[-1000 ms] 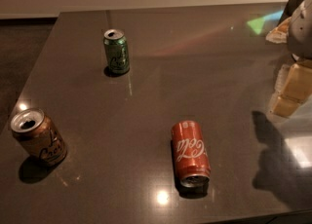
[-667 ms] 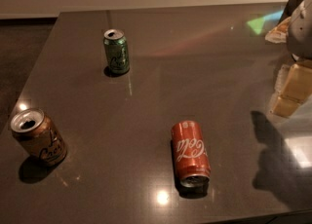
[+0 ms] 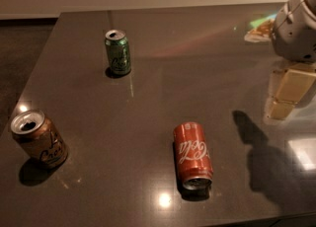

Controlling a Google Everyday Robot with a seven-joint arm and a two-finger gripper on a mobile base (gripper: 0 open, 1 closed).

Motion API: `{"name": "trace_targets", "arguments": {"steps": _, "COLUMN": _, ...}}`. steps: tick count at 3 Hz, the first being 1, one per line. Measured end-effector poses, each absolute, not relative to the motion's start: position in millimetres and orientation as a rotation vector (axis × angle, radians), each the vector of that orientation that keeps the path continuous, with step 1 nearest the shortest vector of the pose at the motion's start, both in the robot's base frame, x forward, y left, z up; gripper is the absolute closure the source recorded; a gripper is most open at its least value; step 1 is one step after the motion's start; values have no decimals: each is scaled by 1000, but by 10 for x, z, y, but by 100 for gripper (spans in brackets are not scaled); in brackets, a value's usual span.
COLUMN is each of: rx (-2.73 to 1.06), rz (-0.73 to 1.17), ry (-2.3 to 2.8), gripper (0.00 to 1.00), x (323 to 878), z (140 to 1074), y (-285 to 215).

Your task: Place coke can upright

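Coke can [image 3: 192, 155] lies on its side near the front edge of the bench [image 3: 148, 122], silver top facing forward. 1 tan-brown can [image 3: 39, 139] stands upright at left. At the right edge hangs the gripper [image 3: 282, 103], well apart from it; whether it is open or closed, I cannot tell. Farthest back, 1 green can [image 3: 118, 52] stands upright.

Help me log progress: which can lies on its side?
The red coke can, front centre; green can and brown can stand upright. Tool hangs at right.
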State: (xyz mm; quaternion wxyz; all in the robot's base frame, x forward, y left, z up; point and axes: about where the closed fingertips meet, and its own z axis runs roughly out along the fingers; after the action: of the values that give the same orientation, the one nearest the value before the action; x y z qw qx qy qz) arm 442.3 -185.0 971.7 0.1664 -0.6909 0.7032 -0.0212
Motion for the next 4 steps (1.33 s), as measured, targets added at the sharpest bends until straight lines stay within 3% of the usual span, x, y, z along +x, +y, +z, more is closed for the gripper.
{"name": "trace_targets", "arguments": {"steps": 4, "rx": -2734, "rz": -29, "ry": 1075, "gripper": 0, "x": 3912, "z": 9187, "y": -968}}
